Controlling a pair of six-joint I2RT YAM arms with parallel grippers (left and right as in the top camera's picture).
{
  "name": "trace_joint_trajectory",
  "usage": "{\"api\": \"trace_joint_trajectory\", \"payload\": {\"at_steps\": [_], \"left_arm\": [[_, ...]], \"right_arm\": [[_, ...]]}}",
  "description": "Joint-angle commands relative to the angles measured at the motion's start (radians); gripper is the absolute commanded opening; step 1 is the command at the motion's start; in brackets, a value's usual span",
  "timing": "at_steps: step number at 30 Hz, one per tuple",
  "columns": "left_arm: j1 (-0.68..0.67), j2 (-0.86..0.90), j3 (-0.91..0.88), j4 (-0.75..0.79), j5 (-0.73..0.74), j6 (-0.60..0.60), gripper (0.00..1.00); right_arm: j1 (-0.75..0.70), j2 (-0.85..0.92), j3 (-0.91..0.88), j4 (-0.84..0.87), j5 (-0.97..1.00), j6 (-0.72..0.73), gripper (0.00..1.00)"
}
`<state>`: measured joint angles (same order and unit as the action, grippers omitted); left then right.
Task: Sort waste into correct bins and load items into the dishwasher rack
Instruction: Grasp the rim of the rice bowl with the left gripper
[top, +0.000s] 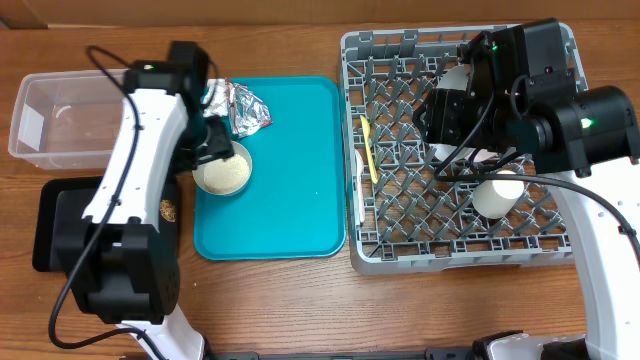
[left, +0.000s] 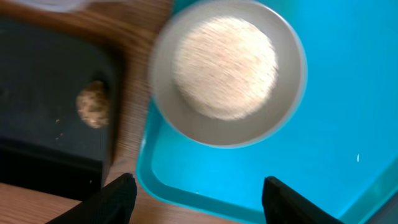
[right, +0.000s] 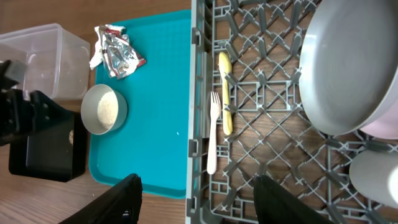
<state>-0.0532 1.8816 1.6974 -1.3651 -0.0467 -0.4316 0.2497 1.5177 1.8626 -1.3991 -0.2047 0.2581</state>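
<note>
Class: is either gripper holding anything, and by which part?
Nothing is held. The left gripper stands open just short of the grey bowl; the right gripper is open above the dishwasher rack.

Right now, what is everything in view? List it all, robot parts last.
table: one, brown wood
tub: one, clear, table's left end
black tray: one, beside the tub
morsel: one, brown, on the black tray
teal tray: one, middle
bowl: one, grey, teal tray's left edge
rice: one heap, white, in the bowl
foil: one, silver-red, on the teal tray
rack: one, grey, right
yellow utensil: one, rack floor
fork: one, white, beside it
grey plate: one, in rack
pink plate: one, behind it
cup: one, white, in rack
left gripper: open, near bowl
right gripper: open, over rack
</note>
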Motion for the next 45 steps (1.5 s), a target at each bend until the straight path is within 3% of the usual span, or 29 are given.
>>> {"api": "trace_joint_trajectory", "payload": {"at_steps": [1,6,7,10,13,15,19,32,37,45], "left_arm": [[0.021,0.006,-0.008,0.029,0.001,-0.061,0.68],[-0.034,0.010,-0.055,0.182,0.045,0.134,0.69],[-0.051,0.010,-0.082,0.211,0.047,0.155,0.73],[-0.082,0.010,-0.172,0.277,0.044,0.174,0.75],[-0.088,0.010,-0.264,0.360,0.099,0.174,0.67],[-0.087,0.010,-0.277,0.377,0.100,0.165,0.63],[-0.088,0.009,-0.277,0.421,0.126,0.163,0.65],[-0.088,0.009,-0.277,0.432,0.177,0.281,0.68],[-0.088,0.010,-0.277,0.447,0.165,0.348,0.65],[-0.088,0.010,-0.277,0.459,0.148,0.340,0.61]], "right_arm": [[0.003,-0.003,0.002,-0.007,0.010,0.005,0.61],[0.003,-0.003,0.002,-0.009,0.011,0.004,0.61],[0.003,-0.003,0.002,-0.010,0.014,0.004,0.61],[0.003,-0.003,0.002,-0.015,0.026,0.004,0.61],[0.003,-0.003,0.002,-0.029,0.037,0.001,0.61],[0.003,-0.003,0.002,-0.029,0.046,0.001,0.61],[0.003,-0.003,0.002,-0.029,0.048,0.001,0.61],[0.003,-0.003,0.002,-0.029,0.048,0.001,0.61],[0.003,-0.003,0.002,-0.029,0.048,0.001,0.61],[0.003,-0.003,0.002,-0.032,0.048,0.001,0.61]]}}
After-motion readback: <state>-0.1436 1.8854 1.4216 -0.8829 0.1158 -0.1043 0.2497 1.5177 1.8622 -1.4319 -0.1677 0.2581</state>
